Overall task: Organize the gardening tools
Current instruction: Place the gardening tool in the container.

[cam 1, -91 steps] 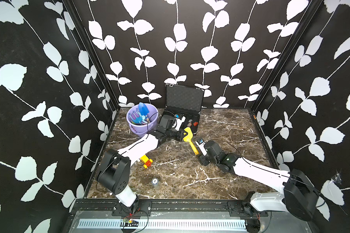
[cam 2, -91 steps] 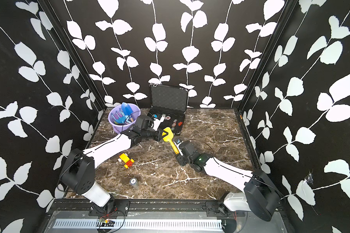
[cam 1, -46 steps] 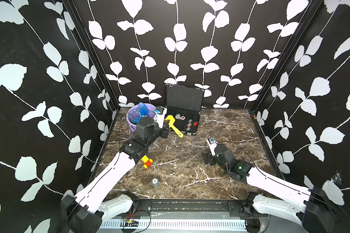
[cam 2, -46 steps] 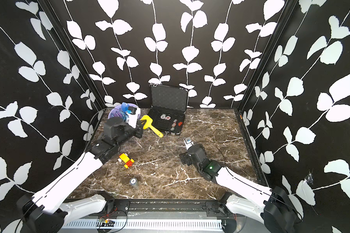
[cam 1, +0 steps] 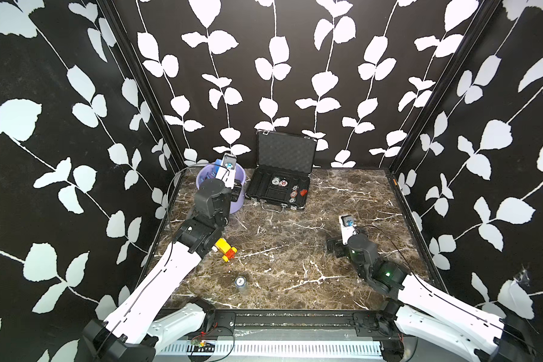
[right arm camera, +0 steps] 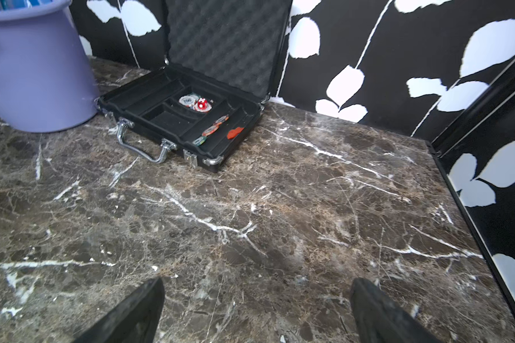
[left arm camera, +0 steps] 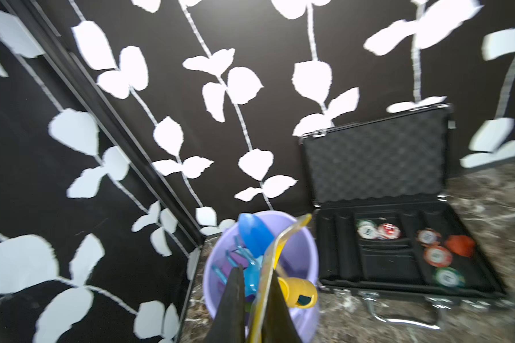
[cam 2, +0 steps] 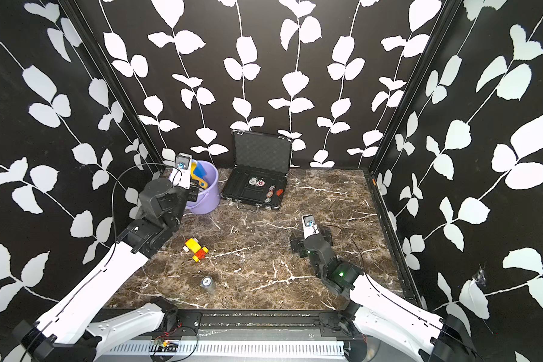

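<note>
Nearest the rail, a small round can (cam 1: pixel 240 282) with a pale top stands on the table (cam 1: pixel 295 250), a glossy brown slab veined in white. Just beyond it lies a blocky yellow-and-red toy car (cam 1: pixel 227 249). Neither belongs to the job.

To the right, the right gripper (right arm camera: pixel 257 285) hangs low over bare marble, its dark fingers spread wide with nothing between them.

No tool lies loose on the table in either top view, so the sorting looks nearly done.

Further back on the left, the left gripper (left arm camera: pixel 256 276) is pinched tight on a yellow tool (left arm camera: pixel 298 292). This is smooth plastic, with a thin blade seen edge-on and a stubby round handle with a hole at its end. It sits at the mouth of the bucket (cam 2: pixel 207 200), a matte lilac tub with a rolled rim and tapering wall. Inside are a rounded blue scoop (left arm camera: pixel 254 237) and a clear pale-blue rake (left arm camera: pixel 235 261). How many more lie beneath cannot be told.

What seems left is letting go of the yellow tool so that it drops in.

Farthest back, a black case (cam 1: pixel 286 153) stands open, its lid lined with egg-crate foam. A few striped chips (cam 1: pixel 276 180) lie in the grooved tray.
</note>
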### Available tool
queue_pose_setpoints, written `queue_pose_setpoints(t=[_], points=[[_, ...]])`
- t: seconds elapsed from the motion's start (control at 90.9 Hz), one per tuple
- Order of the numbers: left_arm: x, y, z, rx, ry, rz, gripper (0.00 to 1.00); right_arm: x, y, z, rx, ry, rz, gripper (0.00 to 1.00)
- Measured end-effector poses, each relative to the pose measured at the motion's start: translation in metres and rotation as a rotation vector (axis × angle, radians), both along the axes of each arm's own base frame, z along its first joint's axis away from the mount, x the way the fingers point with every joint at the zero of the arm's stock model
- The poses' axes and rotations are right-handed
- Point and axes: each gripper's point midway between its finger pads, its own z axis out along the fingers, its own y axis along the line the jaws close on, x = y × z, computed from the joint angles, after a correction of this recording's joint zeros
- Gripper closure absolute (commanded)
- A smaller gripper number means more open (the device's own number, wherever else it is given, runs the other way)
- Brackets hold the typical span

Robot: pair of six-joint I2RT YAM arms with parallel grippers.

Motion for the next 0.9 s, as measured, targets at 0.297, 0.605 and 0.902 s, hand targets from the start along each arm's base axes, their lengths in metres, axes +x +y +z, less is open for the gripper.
queue_pose_setpoints(t=[0.297, 0.605, 0.902], points=[[0.033, 0.038, -0.011, 0.047, 0.029, 0.135, 1.0, 0.0, -0.017, 0.015, 0.034, -0.053, -0.083, 0.01], [0.075, 0.035, -0.063, 0.098, 0.158, 0.143, 1.0, 0.001, -0.025, 0.015, 0.033, -0.065, -0.128, 0.01], [0.098, 0.039, -0.114, 0.079, 0.278, 0.145, 1.0, 0.001, -0.028, 0.016, 0.035, -0.07, -0.14, 0.01]])
